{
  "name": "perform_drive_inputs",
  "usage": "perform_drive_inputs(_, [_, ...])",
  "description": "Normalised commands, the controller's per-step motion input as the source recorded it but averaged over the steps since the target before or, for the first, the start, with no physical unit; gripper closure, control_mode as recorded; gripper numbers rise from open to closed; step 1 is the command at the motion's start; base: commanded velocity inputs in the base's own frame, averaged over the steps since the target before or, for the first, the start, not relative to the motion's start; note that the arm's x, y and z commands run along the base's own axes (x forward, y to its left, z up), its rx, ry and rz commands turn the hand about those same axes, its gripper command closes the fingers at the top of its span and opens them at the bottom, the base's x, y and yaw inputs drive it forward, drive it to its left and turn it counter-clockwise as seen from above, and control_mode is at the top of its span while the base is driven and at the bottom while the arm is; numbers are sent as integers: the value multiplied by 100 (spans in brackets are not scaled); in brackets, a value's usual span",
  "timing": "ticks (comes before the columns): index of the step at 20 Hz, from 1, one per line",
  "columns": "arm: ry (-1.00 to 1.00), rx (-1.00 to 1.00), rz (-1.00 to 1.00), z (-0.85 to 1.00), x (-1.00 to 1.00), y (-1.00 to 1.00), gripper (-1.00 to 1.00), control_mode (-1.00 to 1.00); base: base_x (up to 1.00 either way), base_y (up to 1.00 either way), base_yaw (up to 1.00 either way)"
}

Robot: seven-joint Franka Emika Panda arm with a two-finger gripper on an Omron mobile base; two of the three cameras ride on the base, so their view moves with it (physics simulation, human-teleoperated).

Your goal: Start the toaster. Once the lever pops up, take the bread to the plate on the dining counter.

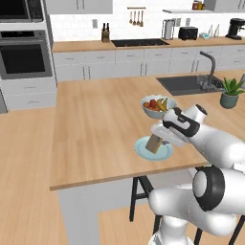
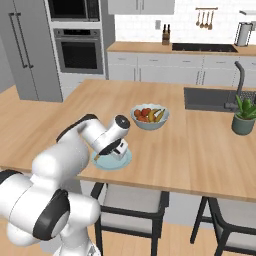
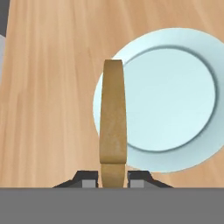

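My gripper [image 1: 159,138] is shut on the bread [image 1: 153,143], a thin tan slice held on edge. It hangs just above the pale blue plate [image 1: 165,152], which lies near the front edge of the light wood dining counter [image 1: 95,129]. In the hand view the bread [image 3: 113,122] stands edge-on between the fingertips of the gripper [image 3: 113,179], over the left rim of the plate [image 3: 175,100]. From the right, my gripper [image 2: 117,149] hovers over the plate [image 2: 114,162]. The black toaster [image 1: 188,33] stands far off on the back wall counter.
A white bowl of fruit [image 1: 158,107] sits just behind the plate. A sink with a faucet [image 1: 206,72] and a potted plant [image 1: 231,93] lie to the right. Dark stools [image 2: 135,205] stand under the counter's front edge. A coffee machine [image 1: 234,28] is at the back right.
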Motion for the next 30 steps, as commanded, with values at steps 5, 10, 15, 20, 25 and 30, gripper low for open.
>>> perform_drive_inputs(5, [0, 1, 0, -16, 35, 0, 100, -100, 0, 0, 0])
perform_drive_inputs(10, [0, 1, 0, -18, 25, 0, 100, -100, 0, 0, 0])
perform_drive_inputs(15, [0, 1, 0, -31, 23, 0, 100, -100, 0, 0, 0])
perform_drive_inputs(20, [2, 1, 0, -33, 12, 0, 100, -100, 0, 0, 0])
perform_drive_inputs(25, [5, 0, 0, -8, 0, 0, 100, -100, 0, 0, 0])
perform_drive_inputs(30, [0, 0, 0, -5, -7, 0, -100, -100, 0, 0, 0])
